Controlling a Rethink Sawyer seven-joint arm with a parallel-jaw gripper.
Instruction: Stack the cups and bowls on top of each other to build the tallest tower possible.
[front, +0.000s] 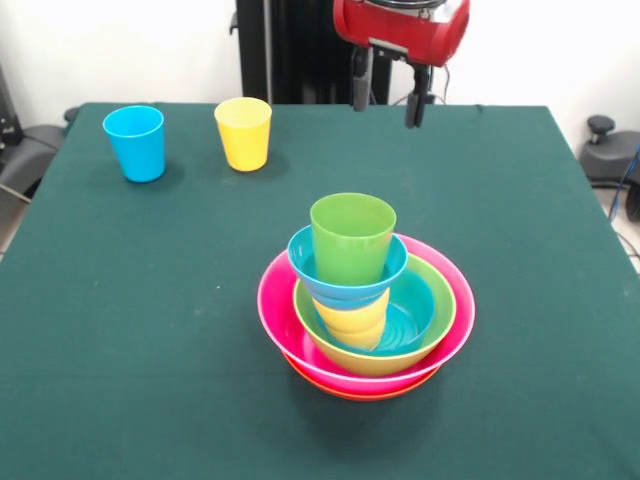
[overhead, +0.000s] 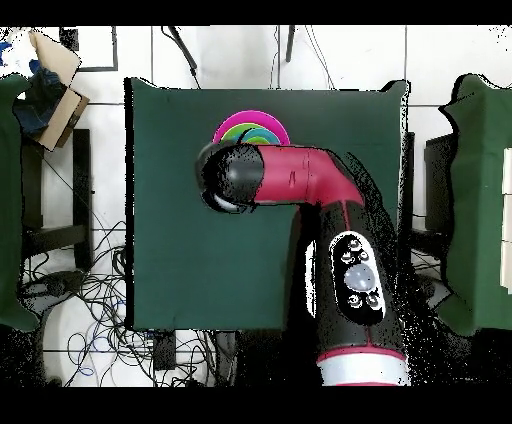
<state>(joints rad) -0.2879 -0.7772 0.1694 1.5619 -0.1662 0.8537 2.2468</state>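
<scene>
Dark green cloth covered the counter (front: 120, 330), with a white wall behind it. At the top of the front view the gripper (front: 388, 100) hung above the middle of the counter, its two dark fingers (front: 359, 85) parted with a clear gap between them, holding and touching nothing.

Well below the gripper in that view, nearer the camera and slightly to its left, stood the tower (front: 365, 300): a wide orange bowl (front: 345, 388) at the bottom, a large pink bowl (front: 275, 318) nested in it, then a lime green bowl (front: 375, 362). Inside this sat a yellow-orange cup (front: 352, 320), carrying a small blue bowl (front: 305, 262) with a green cup (front: 351, 238) upright on top.

Far to the left of the gripper in the front view stood a yellow cup (front: 243, 133), and beyond it a light blue cup (front: 134, 142), both upright and apart.

From overhead, the red and black arm (overhead: 300, 185) covered most of the tower, leaving only parts of the rims showing.
</scene>
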